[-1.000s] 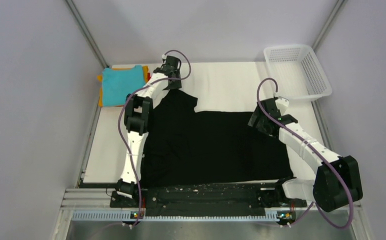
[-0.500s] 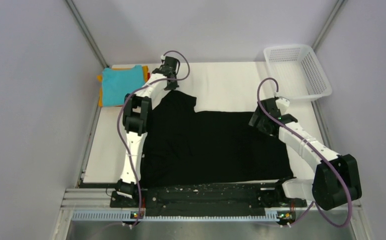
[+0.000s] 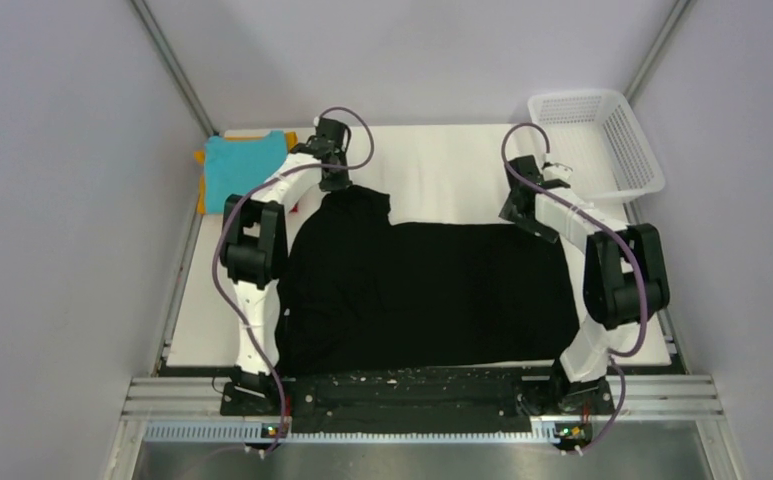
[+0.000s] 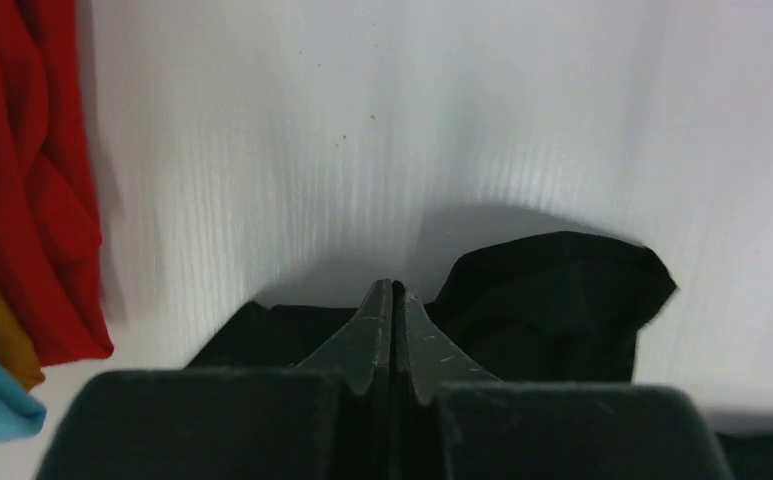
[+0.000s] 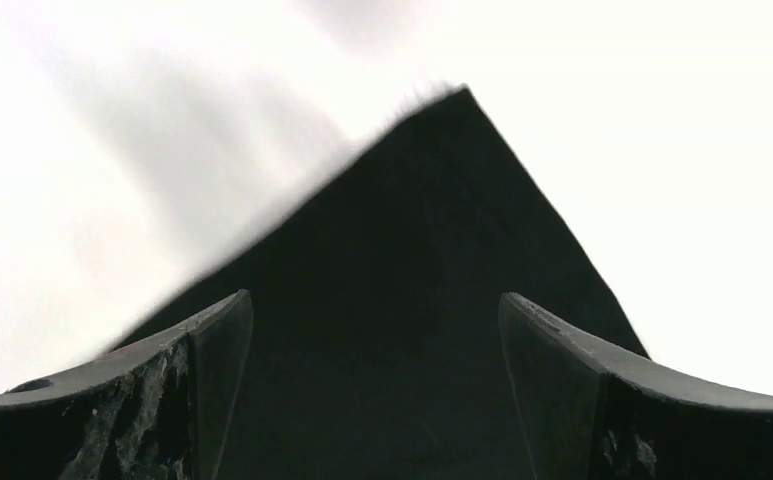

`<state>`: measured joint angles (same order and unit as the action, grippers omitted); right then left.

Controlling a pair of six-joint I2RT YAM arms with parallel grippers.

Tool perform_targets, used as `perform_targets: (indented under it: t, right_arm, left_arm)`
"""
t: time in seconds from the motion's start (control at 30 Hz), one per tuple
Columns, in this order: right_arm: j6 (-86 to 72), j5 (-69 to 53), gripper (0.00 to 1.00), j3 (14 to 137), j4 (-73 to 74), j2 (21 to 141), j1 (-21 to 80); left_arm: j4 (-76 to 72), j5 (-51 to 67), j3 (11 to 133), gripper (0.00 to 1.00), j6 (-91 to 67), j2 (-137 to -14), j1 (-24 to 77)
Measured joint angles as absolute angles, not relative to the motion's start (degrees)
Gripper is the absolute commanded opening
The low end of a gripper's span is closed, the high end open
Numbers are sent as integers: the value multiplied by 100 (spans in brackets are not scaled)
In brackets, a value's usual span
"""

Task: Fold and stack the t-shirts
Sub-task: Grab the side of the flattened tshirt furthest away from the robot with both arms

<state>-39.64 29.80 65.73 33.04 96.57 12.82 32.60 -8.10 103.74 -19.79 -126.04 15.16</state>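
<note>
Claws are meeting the far edge of the black t-shirt [image 3: 432, 290], which is lying spread across the white surface [image 3: 452, 165]. The left claw [image 4: 393, 292] is pressing its fingers fully together on a raised bunch of black cloth at the shirt's far-left end. The right claw [image 5: 374, 298] is hanging with fingers spread wide over the shirt's far-right corner, gripping nothing. A folded teal t-shirt [image 3: 242, 165] is sitting stacked with an orange-yellow t-shirt [image 3: 200, 192] and a red t-shirt [image 4: 32, 180] in the far-left corner. A white mesh basket [image 3: 602, 140] is resting at far right.
</note>
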Motion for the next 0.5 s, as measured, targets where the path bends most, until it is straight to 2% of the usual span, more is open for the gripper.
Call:
perform_targets:
  t: [0.23, 0.5]
  right_arm:
    - [-4167, 3461, 83, 7452, 3548, 10820, 1074]
    - [-4342, 3577, 75, 7513, 3771, 11050, 919]
  left_arm:
    - [3061, -469, 9638, 0, -2130, -11559, 1540]
    - [2991, -246, 8982, 0, -2268, -11072, 1581]
